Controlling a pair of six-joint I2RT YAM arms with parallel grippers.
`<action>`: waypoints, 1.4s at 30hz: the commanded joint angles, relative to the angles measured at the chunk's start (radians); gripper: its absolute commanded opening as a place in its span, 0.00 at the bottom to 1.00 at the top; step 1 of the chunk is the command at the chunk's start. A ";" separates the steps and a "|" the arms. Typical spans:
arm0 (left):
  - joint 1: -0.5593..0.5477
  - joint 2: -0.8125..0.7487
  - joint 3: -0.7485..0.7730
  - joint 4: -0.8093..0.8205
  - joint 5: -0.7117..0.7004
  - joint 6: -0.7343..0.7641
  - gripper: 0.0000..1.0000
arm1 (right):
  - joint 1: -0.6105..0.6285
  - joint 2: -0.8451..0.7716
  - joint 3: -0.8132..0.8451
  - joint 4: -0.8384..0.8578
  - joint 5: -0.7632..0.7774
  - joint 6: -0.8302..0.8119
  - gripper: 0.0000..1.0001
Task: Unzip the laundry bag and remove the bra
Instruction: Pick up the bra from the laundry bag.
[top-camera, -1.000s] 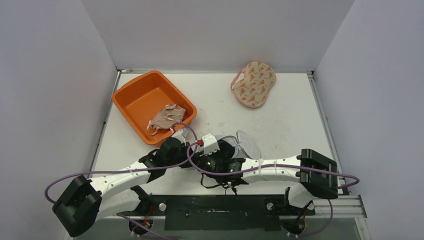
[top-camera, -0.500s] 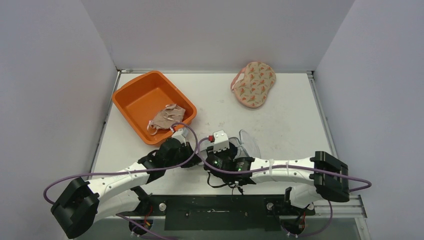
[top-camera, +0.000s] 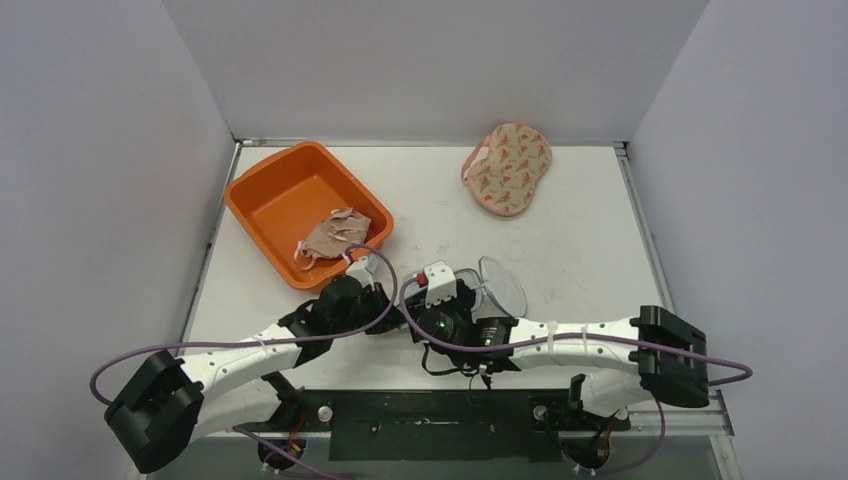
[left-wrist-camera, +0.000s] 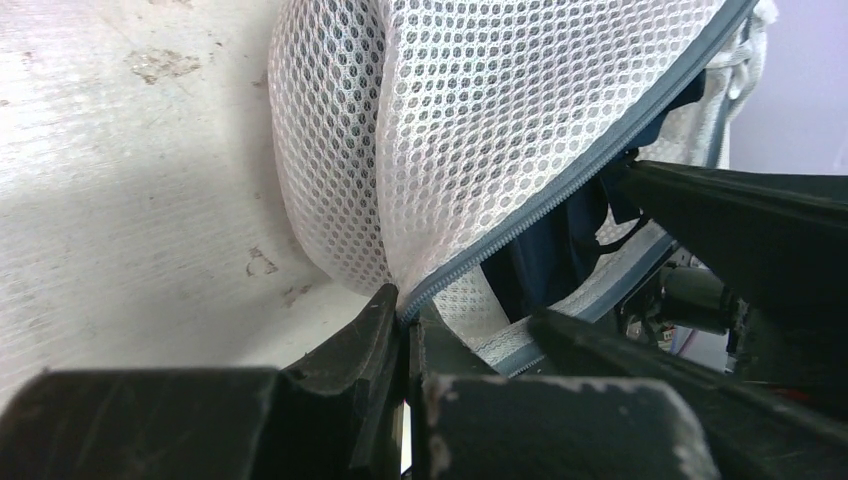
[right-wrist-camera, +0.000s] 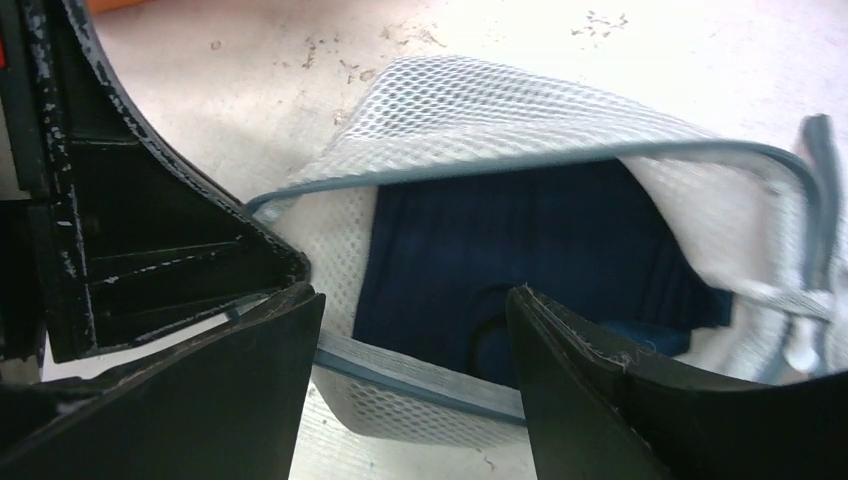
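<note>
White table (top-camera: 580, 230), scuffed, with both arms folded in low at the near middle and their wrists almost meeting. Laundry bag (top-camera: 497, 285) of pale mesh lies just to the far right of the two wrists and well apart from the orange basin (top-camera: 290, 195) at far left. In the right wrist view the bag's mouth gapes straight ahead of the fingers, and its grey zip (left-wrist-camera: 560, 190) is run back along a long curved edge. The opening's long axis lies across the view, left to right. Bra (right-wrist-camera: 520, 240), dark navy, sits inside the bag, bunched low in the mouth and wholly within the mesh. Right gripper (right-wrist-camera: 412, 300) is the one facing it: jaws stand well apart, one to each side of the opening, with nothing between them, and the near lip of the bag is just beside the tips. Judgement: a short reach forward puts the fabric between them. Left gripper (left-wrist-camera: 405, 330) is pinched tight on the bag's zip edge at its near-left corner, anchoring it.
</note>
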 joint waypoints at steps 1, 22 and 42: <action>-0.003 0.025 -0.006 0.118 0.043 -0.012 0.00 | -0.007 0.078 0.069 0.061 -0.027 -0.039 0.69; -0.004 0.136 -0.053 0.193 0.039 -0.022 0.00 | -0.136 0.051 -0.026 -0.001 0.033 0.094 0.48; -0.005 0.135 -0.054 0.217 0.055 -0.032 0.00 | -0.103 0.125 0.014 0.122 -0.097 -0.041 0.66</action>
